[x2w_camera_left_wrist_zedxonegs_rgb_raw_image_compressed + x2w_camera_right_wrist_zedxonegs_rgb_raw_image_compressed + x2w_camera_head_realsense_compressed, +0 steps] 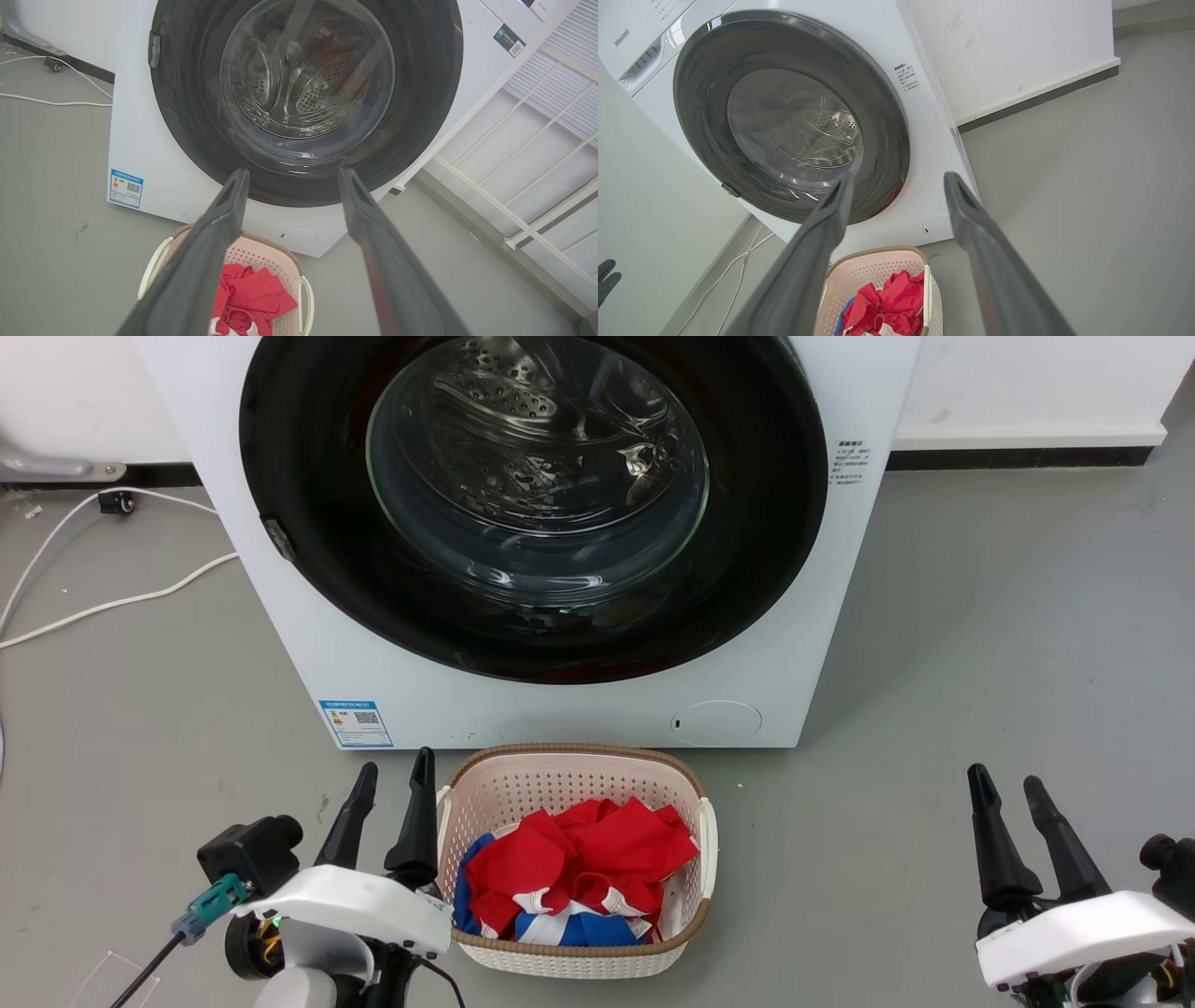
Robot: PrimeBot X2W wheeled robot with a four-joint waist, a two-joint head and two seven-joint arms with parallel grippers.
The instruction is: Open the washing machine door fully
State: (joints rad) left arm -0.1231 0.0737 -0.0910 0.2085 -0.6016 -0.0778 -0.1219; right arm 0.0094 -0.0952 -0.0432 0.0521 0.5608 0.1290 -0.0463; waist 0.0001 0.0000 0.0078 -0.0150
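Your left gripper (397, 763) and right gripper (1004, 777) hang spread and empty, flanking the laundry basket (485, 782) on the floor (980, 644). Ahead, the washing machine door (537, 476) sits flush in the washing machine (560, 709), seemingly shut, so the whole opening is left to you

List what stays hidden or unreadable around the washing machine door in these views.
- Head view: top of the washing machine door cut off by the upper edge.
- Head view: print on the blue label sticker too small to read.
- Left wrist view: the left gripper covers part of the basket.
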